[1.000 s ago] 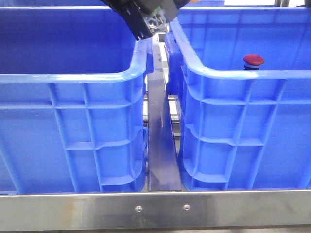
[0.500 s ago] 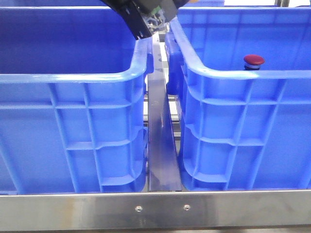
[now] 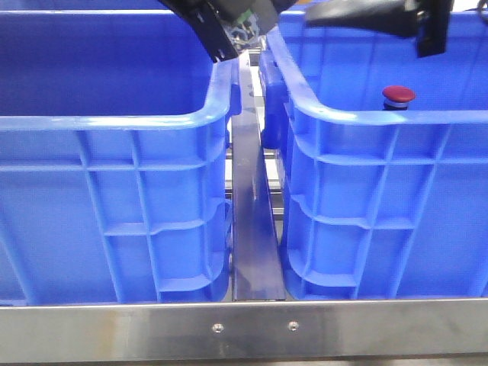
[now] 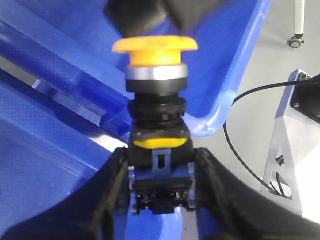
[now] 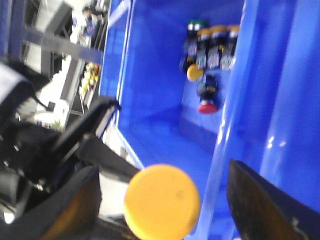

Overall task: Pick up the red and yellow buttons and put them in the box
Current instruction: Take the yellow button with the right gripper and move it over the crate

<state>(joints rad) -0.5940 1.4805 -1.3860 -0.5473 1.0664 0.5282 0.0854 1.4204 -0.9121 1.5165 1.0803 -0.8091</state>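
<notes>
My left gripper [image 4: 160, 156] is shut on the black and blue base of the yellow button [image 4: 155, 46], holding it tipped on its side above the gap between the two blue crates. In the front view this gripper [image 3: 227, 34] is at the top, over the left crate's [image 3: 114, 120] inner corner. My right gripper [image 5: 164, 174] is open, its fingers [image 5: 75, 200] on either side of the yellow cap [image 5: 161, 201] without touching it. It reaches in over the right crate [image 3: 381, 118] in the front view [image 3: 335, 15]. The red button [image 3: 398, 94] stands inside the right crate near its front wall.
Several more push buttons [image 5: 210, 45] are clustered at one end of the right crate's floor, a red one [image 5: 207, 106] beside them. A metal rail [image 3: 252, 213] runs between the crates and a steel bar [image 3: 244, 328] crosses in front. A black cable [image 4: 260, 95] lies on the grey floor.
My right arm has come into the front view from the top right, reaching toward the left gripper. The left gripper and the red button have stayed put.
</notes>
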